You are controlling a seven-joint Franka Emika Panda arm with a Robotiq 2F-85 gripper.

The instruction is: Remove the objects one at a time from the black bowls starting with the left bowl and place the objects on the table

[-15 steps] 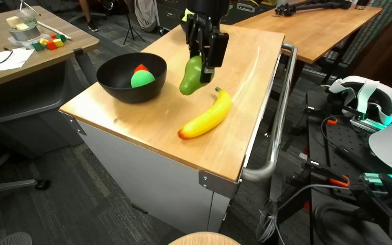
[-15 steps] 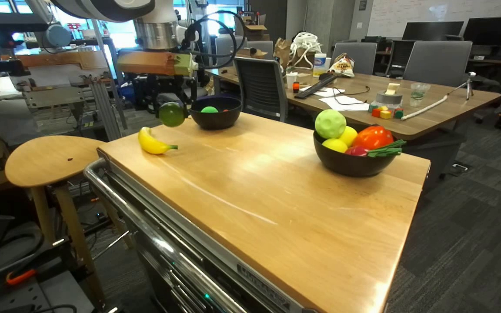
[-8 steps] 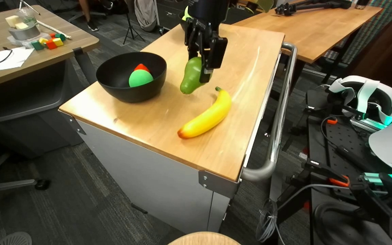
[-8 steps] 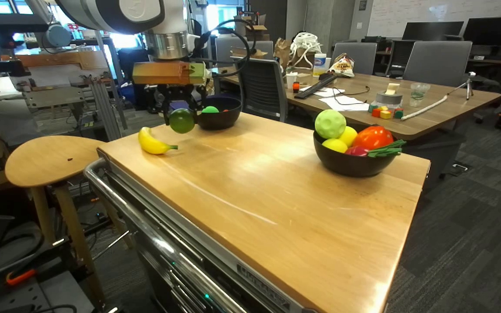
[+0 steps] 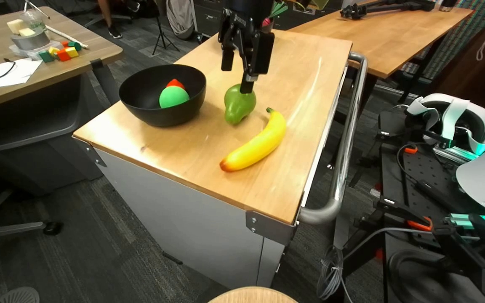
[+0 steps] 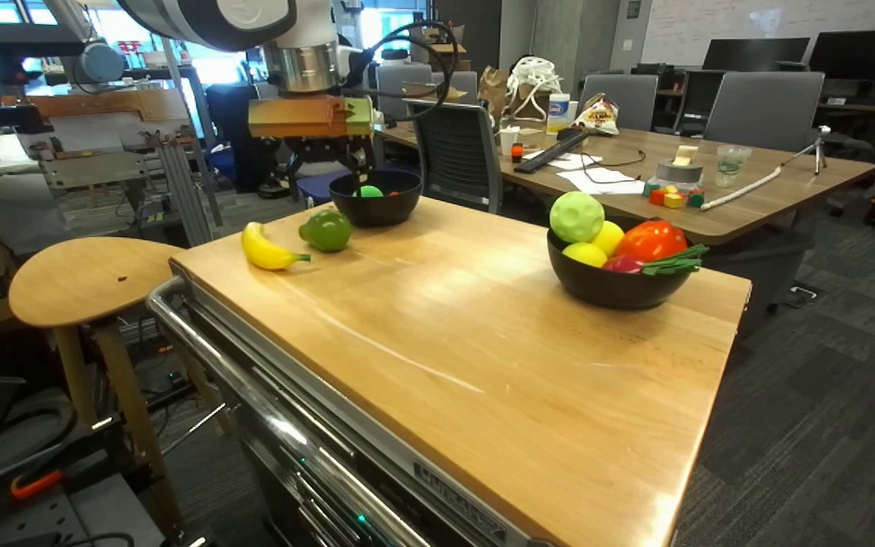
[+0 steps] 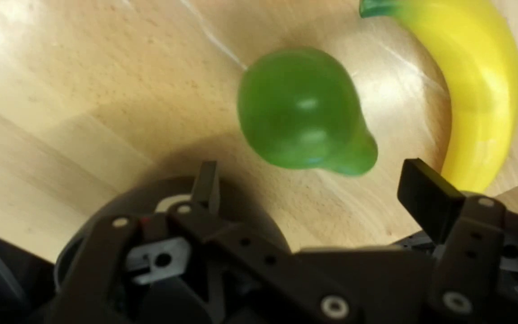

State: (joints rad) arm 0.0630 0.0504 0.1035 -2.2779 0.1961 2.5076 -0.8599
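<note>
My gripper (image 5: 237,75) is open and empty above a green pear-shaped fruit (image 5: 239,104), which lies on the wooden table (image 6: 483,327). In the wrist view, the fruit (image 7: 304,112) lies just beyond the gap between my fingertips (image 7: 311,182). A yellow banana (image 6: 270,251) lies beside it. A black bowl (image 5: 162,115) close by holds a green ball (image 5: 174,97) and a red item (image 5: 175,83), partly hidden behind the ball. Another black bowl (image 6: 620,290) holds a light green ball (image 6: 576,216), yellow fruits (image 6: 608,237), a red-orange vegetable (image 6: 652,241) and a dark red one with green stalks.
A metal handle rail (image 5: 350,147) runs along one side of the table. A round wooden stool (image 6: 88,277) stands near the banana's end. A brown table (image 6: 772,182) with blocks and papers stands behind. In the wrist view, the near bowl's rim shows under one finger.
The gripper held the green pear-shaped fruit above the table. It has opened and moved a little sideways, and the fruit now rests on the table beside the banana.
</note>
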